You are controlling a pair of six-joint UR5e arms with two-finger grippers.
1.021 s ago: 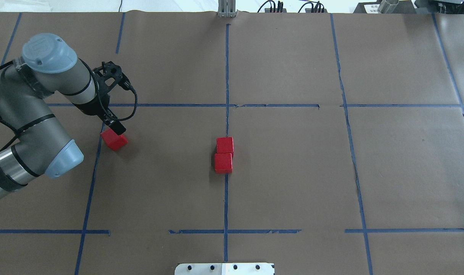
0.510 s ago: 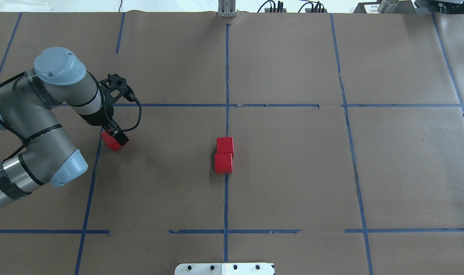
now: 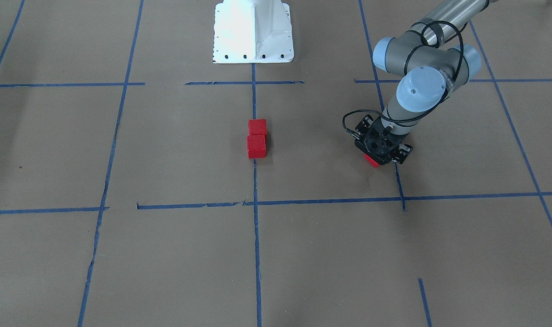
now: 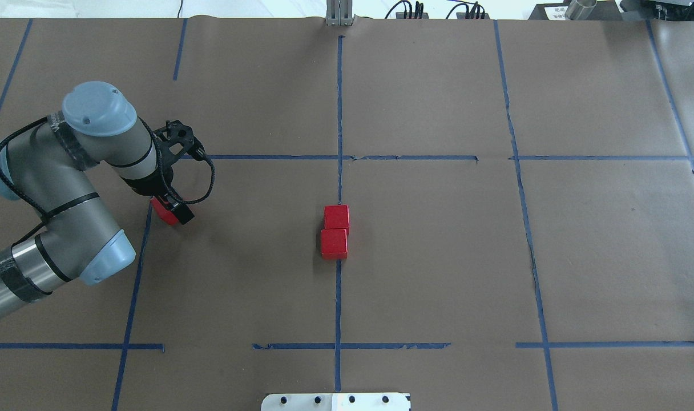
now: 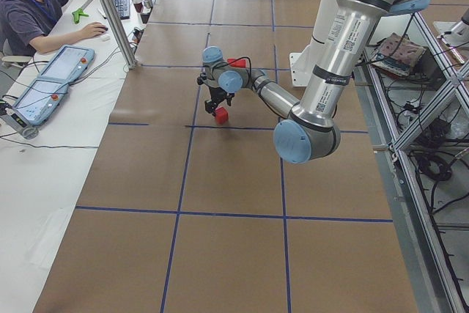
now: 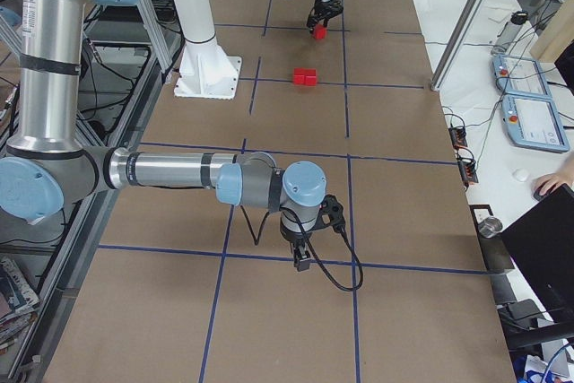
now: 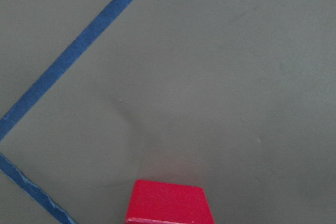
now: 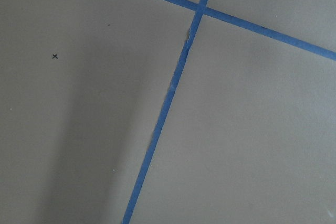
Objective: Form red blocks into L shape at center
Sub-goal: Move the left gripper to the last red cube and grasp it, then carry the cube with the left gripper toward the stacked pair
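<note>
Since a second ago the left arm has swung forward and dropped. The left gripper now sits down over the lone red block, of which only a sliver shows beside the black fingers. They seem to straddle it, but I cannot tell whether they press on it. That block has stayed where it was, on the blue tape line at the left edge of the center, well apart from the others.

Nearest the robot is the white base. Beyond it the other two red blocks stand touching on the middle tape line, one behind the other and slightly offset: glossy cubes with plain faces on matte, creased brown paper. Nothing lies between them and the lone block.

The right gripper hangs high over bare paper and its finger state cannot be judged. At the far side table a person sits at a keyboard.
</note>
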